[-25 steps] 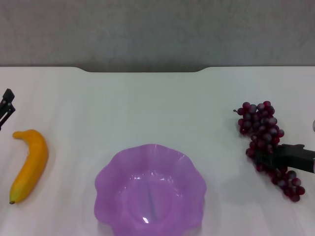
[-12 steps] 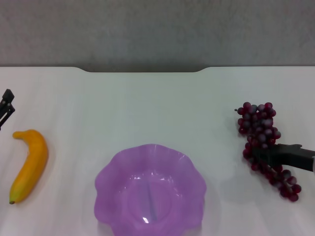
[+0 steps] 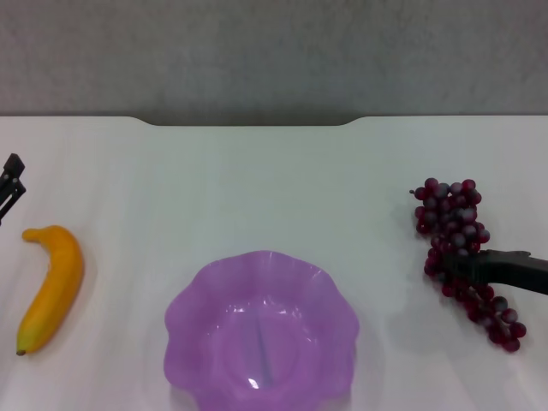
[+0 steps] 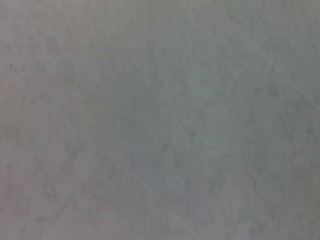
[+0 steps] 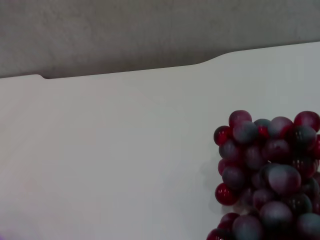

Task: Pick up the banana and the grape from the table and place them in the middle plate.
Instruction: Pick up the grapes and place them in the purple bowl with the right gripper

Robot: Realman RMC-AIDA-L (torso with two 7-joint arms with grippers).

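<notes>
The grape (image 3: 449, 214) is a long dark red-purple bunch on the right of the white table (image 3: 257, 188). It also fills one corner of the right wrist view (image 5: 270, 175). My right gripper (image 3: 467, 267) reaches in from the right edge and is shut on the grape around its middle; a dark finger (image 3: 501, 264) lies across the berries. The banana (image 3: 53, 285), yellow-orange with a dark tip, lies at the left, apart from everything. My left gripper (image 3: 10, 178) stays at the left edge, just behind the banana. The purple scalloped middle plate (image 3: 193, 317) sits at the front centre with nothing in it.
The table's far edge has a notch (image 3: 248, 122) with a grey wall behind it. The left wrist view shows only a plain grey-white surface.
The grape bunch has shifted a little to the right and bunched up around the right gripper's finger, and a faint shadow now shows beside it. The left gripper and banana have not moved.
</notes>
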